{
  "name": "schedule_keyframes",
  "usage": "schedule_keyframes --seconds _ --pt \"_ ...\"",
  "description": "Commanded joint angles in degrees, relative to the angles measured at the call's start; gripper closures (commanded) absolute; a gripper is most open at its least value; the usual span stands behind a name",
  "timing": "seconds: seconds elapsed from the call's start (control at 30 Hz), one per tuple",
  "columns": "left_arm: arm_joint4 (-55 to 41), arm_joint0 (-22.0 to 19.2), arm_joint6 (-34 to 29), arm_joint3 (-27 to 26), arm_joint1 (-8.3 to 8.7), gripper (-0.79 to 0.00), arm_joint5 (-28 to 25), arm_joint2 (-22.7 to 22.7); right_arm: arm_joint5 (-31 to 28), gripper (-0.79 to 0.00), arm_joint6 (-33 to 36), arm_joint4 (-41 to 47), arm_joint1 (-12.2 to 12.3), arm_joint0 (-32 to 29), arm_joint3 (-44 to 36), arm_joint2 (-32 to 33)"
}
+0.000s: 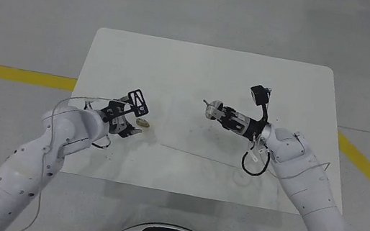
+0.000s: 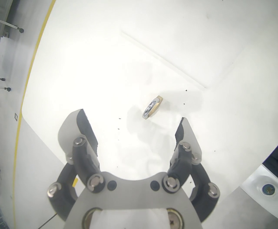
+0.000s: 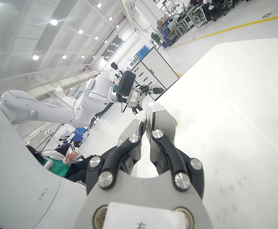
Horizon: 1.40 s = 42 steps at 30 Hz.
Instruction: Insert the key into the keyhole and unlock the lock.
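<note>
Left wrist view: left claw [image 2: 131, 114] gapes wide above the lock [image 2: 152, 107]. Small, stiff, likely slick, it looks best gripped across its brass body. Right claw [image 3: 148, 115] pinches the key [image 1: 206, 104].

The lock [image 2: 152, 107] lies just ahead of the left gripper [image 2: 131, 115], bare table [image 1: 251, 68] on both its sides. The right gripper [image 1: 207, 107] hangs well apart from them.
</note>
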Motion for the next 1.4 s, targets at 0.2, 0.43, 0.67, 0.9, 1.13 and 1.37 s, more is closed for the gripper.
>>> schedule_keyframes --seconds 0.2,0.43,0.67,0.9,1.13,1.37 --pt "-1.62 -3.71 -2.72 2.99 -1.09 -0.434 -0.97 4.6 0.0 0.0 0.0 0.0 0.0 0.0 0.0 0.0" --pt "-0.83 -5.01 -3.46 3.86 -1.5 -0.376 0.13 5.66 0.0 0.0 0.0 0.0 0.0 0.0 0.0 0.0" --pt "-1.67 -7.0 -3.89 6.02 -2.2 -0.314 0.65 7.48 0.0 0.0 0.0 0.0 0.0 0.0 0.0 0.0" --pt "-3.15 -8.93 -5.53 8.4 -2.78 -0.256 0.33 8.65 0.0 0.0 0.0 0.0 0.0 0.0 0.0 0.0" --pt "-6.07 -9.14 -7.08 8.17 -2.81 -0.012 -0.11 7.69 0.0 0.0 0.0 0.0 0.0 0.0 0.0 0.0" --pt "-6.51 -9.53 -9.35 8.4 -2.99 0.0 0.09 8.25 0.0 0.0 0.0 0.0 0.0 0.0 0.0 0.0"
